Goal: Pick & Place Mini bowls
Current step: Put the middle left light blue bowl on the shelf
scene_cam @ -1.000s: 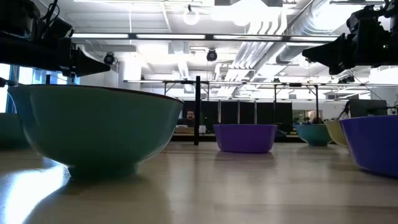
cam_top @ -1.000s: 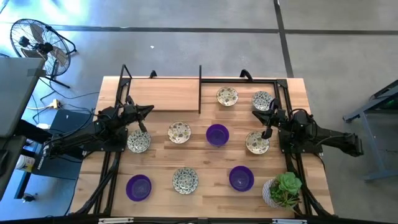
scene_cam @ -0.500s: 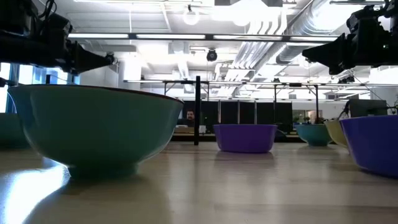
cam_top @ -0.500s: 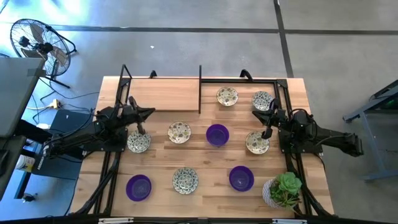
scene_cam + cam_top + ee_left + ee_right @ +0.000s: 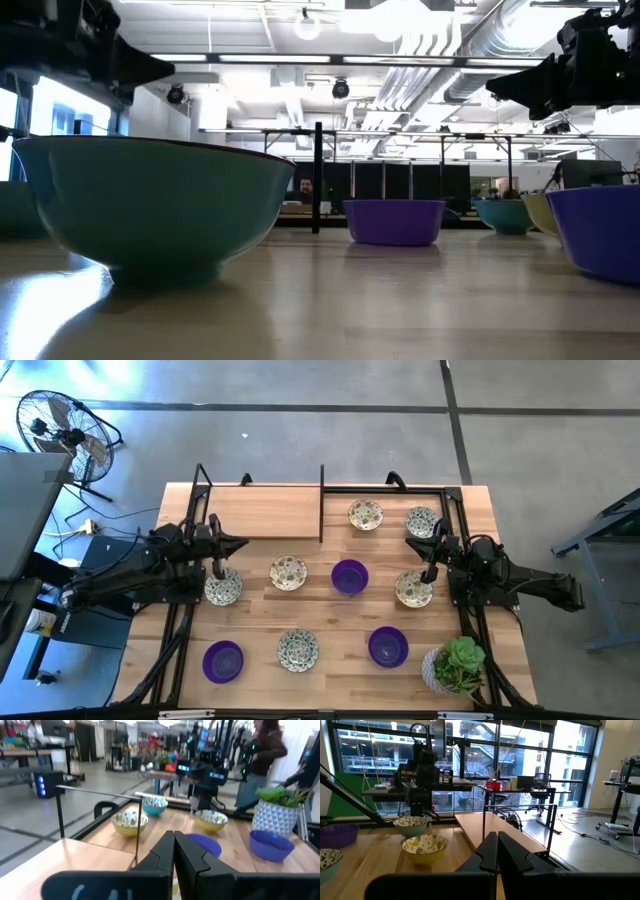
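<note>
1. Your left gripper [image 5: 236,543] has risen a bit over the last second; it now hangs above the speckled bowl [image 5: 223,588] nearest it. Nothing else has budged.
2. Left jaws are pressed together in the left wrist view, holding nothing. Same story for the right gripper [image 5: 412,540], which waits by the speckled bowl [image 5: 413,589] on its side.
3. Bowls are all on the table [image 5: 260,510]: six speckled ones, plus three purple, with one purple bowl [image 5: 349,576] dead centre and two in the front row (the plant [image 5: 455,663] in the corner isn't part of this).
4. My read: you're lining up a grab on that left bowl. Spread the fingers before dropping, straddle one wall of the rim, and go down straight.
5. Glazed rims are probably slippery, so close slowly and lift gently.
</note>
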### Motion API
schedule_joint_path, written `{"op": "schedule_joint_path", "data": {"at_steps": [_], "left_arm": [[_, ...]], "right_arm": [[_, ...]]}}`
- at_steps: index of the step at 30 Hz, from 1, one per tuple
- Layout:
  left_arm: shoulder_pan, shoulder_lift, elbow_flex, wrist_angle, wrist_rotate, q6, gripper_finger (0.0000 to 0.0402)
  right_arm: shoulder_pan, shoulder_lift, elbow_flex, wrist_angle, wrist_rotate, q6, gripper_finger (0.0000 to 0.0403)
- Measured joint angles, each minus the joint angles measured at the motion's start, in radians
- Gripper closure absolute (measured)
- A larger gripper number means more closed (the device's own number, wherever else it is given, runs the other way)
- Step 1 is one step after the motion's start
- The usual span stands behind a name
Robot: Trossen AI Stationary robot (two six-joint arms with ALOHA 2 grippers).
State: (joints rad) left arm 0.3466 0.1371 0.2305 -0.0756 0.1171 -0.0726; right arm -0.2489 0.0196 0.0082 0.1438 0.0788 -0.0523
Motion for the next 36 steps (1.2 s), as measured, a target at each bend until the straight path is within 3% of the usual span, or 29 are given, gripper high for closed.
{"op": "schedule_joint_path", "data": {"at_steps": [14, 23, 29, 36], "left_arm": [[0.000, 0.386, 0.269, -0.237, -0.022, -0.056, 0.0401], [-0.007, 0.530, 0.396, -0.473, -0.031, -0.091, 0.0401], [-0.130, 0.570, 0.450, -0.577, -0.167, -0.119, 0.0401], [-0.296, 0.644, 0.519, -0.718, -0.276, -0.279, 0.0401]], "right_arm": [[0.000, 0.000, 0.000, 0.000, 0.000, 0.000, 0.0402], [0.000, 0.000, 0.000, 0.000, 0.000, 0.000, 0.0402], [0.000, 0.000, 0.000, 0.000, 0.000, 0.000, 0.0402], [0.000, 0.000, 0.000, 0.000, 0.000, 0.000, 0.0402]]}}
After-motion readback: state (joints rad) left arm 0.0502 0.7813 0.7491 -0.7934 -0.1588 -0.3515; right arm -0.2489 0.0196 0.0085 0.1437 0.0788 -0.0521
